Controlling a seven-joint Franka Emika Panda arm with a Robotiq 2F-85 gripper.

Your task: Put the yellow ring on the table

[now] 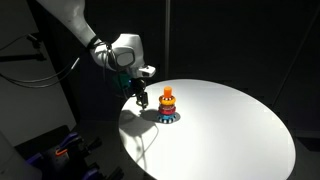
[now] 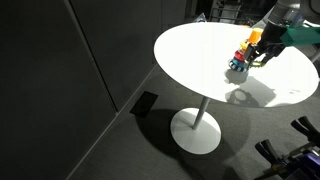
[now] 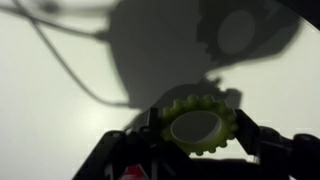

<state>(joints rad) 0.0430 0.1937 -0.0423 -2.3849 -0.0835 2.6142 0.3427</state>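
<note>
Room: dark walls and floor; round white tabletop [image 1: 235, 135] is the only bright surface.
Ring loc: yellow-green ring [image 3: 198, 126] hangs in the air over bare tabletop, just beside the stacking toy [image 1: 168, 106]. Prob. not touching the surface, since the shadow sits apart below.
Fingers: fingers [image 3: 247, 135] fairly wide apart, clamped on the ring's toothed rim, one each side. Gripper [image 1: 142, 98] points down.
Ring attitude: hole faces the wrist cam, so approx. level w/ the tabletop.
Step in hand: lower + release.
How to do well: descend straight and slow, keeping clear of the toy's base. Open only when the ring is touching or just above the surface, then lift straight up.
Risk: early release -> bounce or roll, and the spot is nearer the rim than the centre.
</note>
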